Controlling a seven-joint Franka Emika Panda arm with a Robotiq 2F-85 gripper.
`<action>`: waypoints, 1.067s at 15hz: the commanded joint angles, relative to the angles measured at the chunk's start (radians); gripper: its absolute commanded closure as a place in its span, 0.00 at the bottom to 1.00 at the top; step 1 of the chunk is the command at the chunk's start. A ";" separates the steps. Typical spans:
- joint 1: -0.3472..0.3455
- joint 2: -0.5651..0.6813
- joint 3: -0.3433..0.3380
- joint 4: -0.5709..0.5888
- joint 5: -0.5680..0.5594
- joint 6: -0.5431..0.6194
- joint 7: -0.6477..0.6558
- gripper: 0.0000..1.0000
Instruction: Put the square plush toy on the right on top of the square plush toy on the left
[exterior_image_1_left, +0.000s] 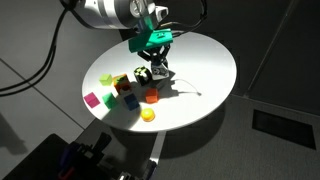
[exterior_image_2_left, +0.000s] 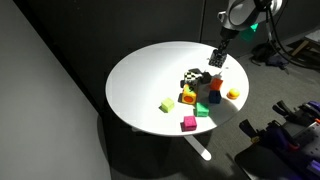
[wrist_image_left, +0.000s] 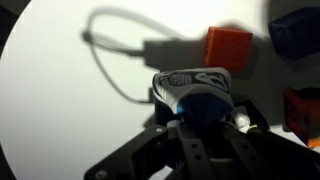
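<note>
The gripper (wrist_image_left: 200, 112) hangs over the middle of the round white counter (exterior_image_1_left: 210, 60). In the wrist view a black-and-white patterned plush cube (wrist_image_left: 195, 85) sits right at its fingertips and fills the gap between them. The fingers stand close about it, but whether they are clenched on it or only bracket it I cannot tell. In both exterior views a patterned cube shows between the gripper's fingers; it is probably the same one.

The coming move turns on what lies ahead. In the wrist view an orange-red square plush block (wrist_image_left: 228, 47) rests on the counter straight beyond the fingertips, a little to the right and clear of the patterned cube. A blue block (wrist_image_left: 295, 30) lies farther right, at the top edge, and a cable's grey shadow (wrist_image_left: 120, 55) loops off to the left. If the orange-red block is the one to be stacked on — a judgement only — the carry is short: up first, then forward and slightly right.
</note>
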 joint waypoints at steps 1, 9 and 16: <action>-0.006 -0.015 0.016 0.005 -0.011 0.003 -0.005 0.94; -0.005 -0.010 0.092 0.056 0.000 -0.003 -0.095 0.94; 0.037 0.009 0.119 0.101 -0.028 -0.014 -0.154 0.94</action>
